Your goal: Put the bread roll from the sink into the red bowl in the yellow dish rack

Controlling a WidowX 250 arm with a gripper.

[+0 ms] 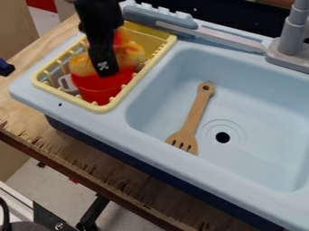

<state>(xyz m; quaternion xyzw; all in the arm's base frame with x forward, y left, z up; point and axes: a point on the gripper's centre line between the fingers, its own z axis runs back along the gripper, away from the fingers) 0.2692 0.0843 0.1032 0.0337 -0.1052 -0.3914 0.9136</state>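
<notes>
From where I stand, the black two-finger claw (106, 72) hangs in the upper left of the frame, over a yellow plastic dish rack (107, 108). I cannot tell from here whether it is open, closed or gripping anything. Its lower end lines up with the rounded red plastic container (100, 90) in the rack, overlapping the container's upper part. Whether the two actually touch, I cannot say.

The container lies directly below the claw and slightly toward the lower left of the frame, with a pale grey looped handle (65, 82) on its left. It looks roughly upright, though its upper part is partly hidden, so I can't make out a clear long axis. An orange-and-yellow item (81, 64) shows around the claw, just above the container. There is one arm here, so the nearer one is that black arm, coming down from the top edge.

The rack sits on the left end of a light blue plastic sink (259, 108). Well apart from the claw, toward the lower right, a slotted wooden spatula (194, 113) lies in the basin, handle toward the upper right, head toward the lower left, left of the round black drain hole (222, 137).
</notes>
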